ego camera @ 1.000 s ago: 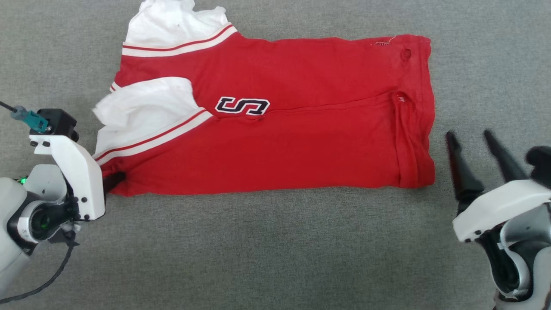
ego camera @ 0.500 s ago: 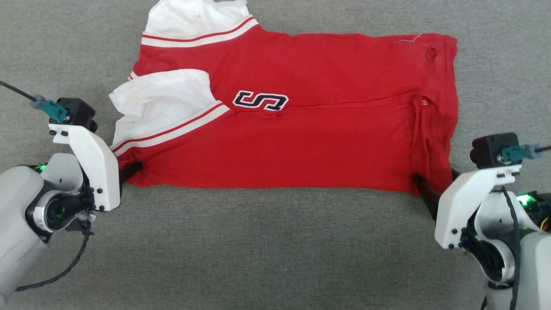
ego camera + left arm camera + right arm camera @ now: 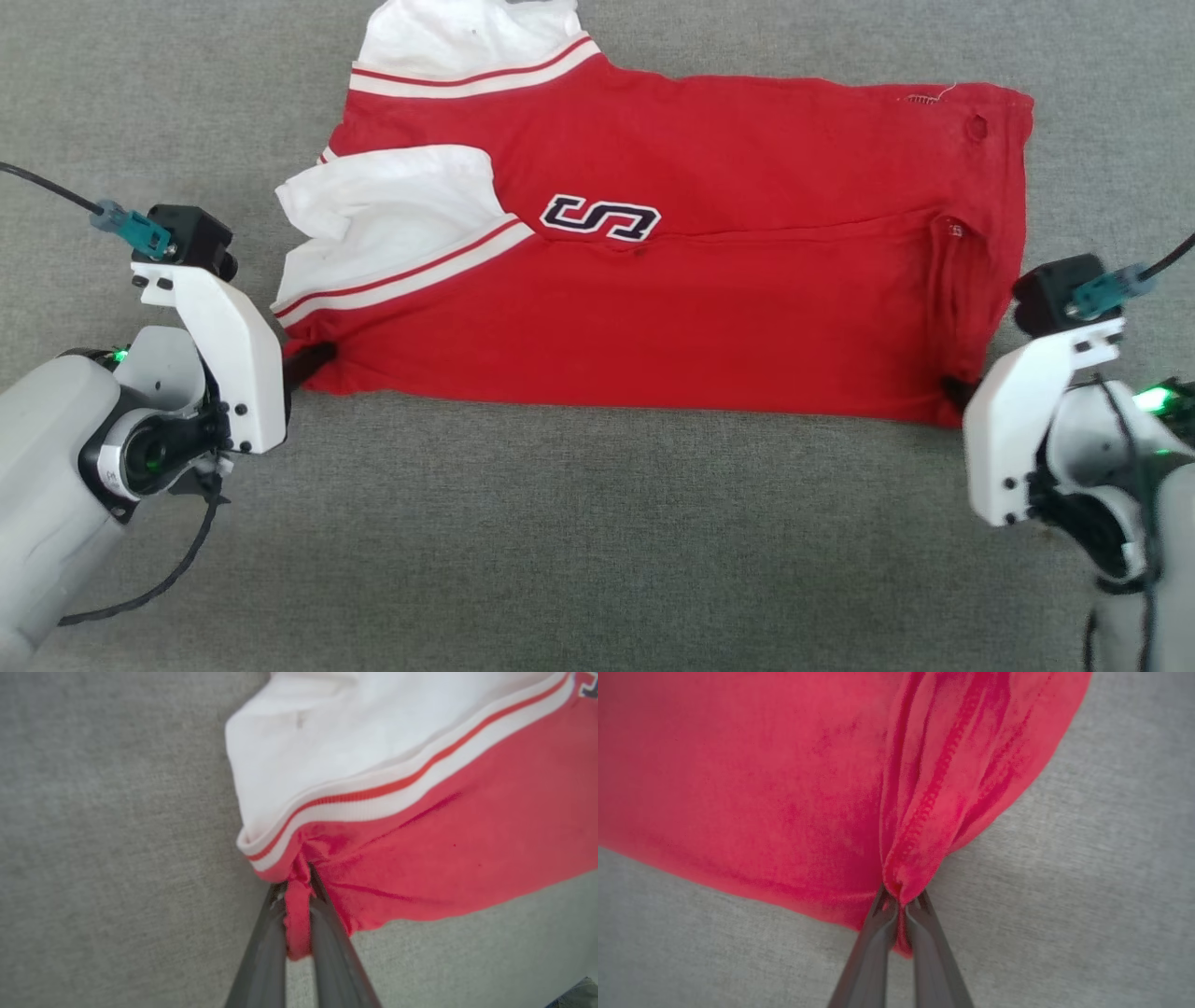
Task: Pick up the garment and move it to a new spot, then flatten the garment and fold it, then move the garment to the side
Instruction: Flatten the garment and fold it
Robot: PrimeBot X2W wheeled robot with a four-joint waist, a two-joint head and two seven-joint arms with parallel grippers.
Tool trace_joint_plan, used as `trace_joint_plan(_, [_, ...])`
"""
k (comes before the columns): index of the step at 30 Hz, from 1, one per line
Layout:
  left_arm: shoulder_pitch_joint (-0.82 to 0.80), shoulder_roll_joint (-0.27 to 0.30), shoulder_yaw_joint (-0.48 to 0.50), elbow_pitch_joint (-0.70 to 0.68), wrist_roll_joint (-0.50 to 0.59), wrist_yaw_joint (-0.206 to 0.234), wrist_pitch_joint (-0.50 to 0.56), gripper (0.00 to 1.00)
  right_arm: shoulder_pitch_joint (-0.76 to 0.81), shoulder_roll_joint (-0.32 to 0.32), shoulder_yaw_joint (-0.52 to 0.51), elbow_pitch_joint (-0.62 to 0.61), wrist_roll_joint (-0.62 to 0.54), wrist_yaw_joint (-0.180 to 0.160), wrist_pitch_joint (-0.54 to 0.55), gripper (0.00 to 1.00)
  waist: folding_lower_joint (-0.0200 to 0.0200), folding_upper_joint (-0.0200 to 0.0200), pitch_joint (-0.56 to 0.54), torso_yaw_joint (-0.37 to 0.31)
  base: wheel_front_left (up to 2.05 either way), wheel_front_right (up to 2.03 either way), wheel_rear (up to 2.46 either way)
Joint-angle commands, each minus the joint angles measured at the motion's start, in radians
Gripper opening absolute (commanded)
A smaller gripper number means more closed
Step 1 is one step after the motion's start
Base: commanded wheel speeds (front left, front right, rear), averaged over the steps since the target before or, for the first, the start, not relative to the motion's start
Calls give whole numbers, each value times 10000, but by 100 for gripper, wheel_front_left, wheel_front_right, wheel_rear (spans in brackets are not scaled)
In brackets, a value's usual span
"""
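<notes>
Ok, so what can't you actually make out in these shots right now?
- Head view: the white top panel of the garment runs off the upper edge.
- Head view: the right gripper has its jaws mostly behind its white housing.
- Left wrist view: the letter patch is cropped at the corner.
</notes>
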Motion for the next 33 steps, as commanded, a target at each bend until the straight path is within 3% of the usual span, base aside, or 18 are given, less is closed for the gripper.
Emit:
trace_joint_plan(1, [575,-11,-336,-142,-126,158,305,0,34,-369,-190,-45,99,-34,314,0,0,-1,-128,91,0,0,0])
trace_joint_plan(9, [757,914,-118,-1714,-207,860,419,0,342,-1157,-286,-957,625,-29,1414,0,0,-1,-479,283,0,0,0])
trace_joint_plan(16, [1564,1929,-130,-3904,-322,2005,486,0,1189,-1703,-676,-1905,1203,-28,2577,0,0,-1,-770,444,0,0,0])
trace_joint_plan(20, [2113,2341,-238,-4950,-489,2614,492,0,1685,-1702,-932,-2267,1396,-28,2895,0,0,-1,-815,485,0,0,0])
trace_joint_plan(26, [2663,2046,-503,-5133,-647,2818,334,0,2175,-1344,-899,-1869,1272,-26,2678,0,0,-1,-838,508,0,0,0])
trace_joint_plan(27, [2678,1933,-514,-5006,-650,2763,299,0,2194,-1248,-838,-1745,1291,-23,2600,16,0,-1,-840,502,0,0,0])
trace_joint_plan(28, [2647,1834,-546,-4871,-589,2699,264,47,2164,-1181,-743,-1627,1295,-22,2479,44,0,-1,-838,487,0,0,0])
trace_joint_plan(29, [2631,1711,-571,-4680,-604,2622,267,91,2141,-1174,-672,-1491,1257,-22,2368,86,0,-1,-841,476,0,0,0])
trace_joint_plan(30, [2610,1610,-598,-4538,-649,2553,318,100,2145,-1100,-607,-1344,1276,-22,2316,100,0,-1,-844,456,0,0,0])
trace_joint_plan(33, [2343,1490,-474,-4106,-640,2460,293,100,1961,-954,-505,-1180,1215,-20,1995,100,0,-1,-814,342,0,0,0])
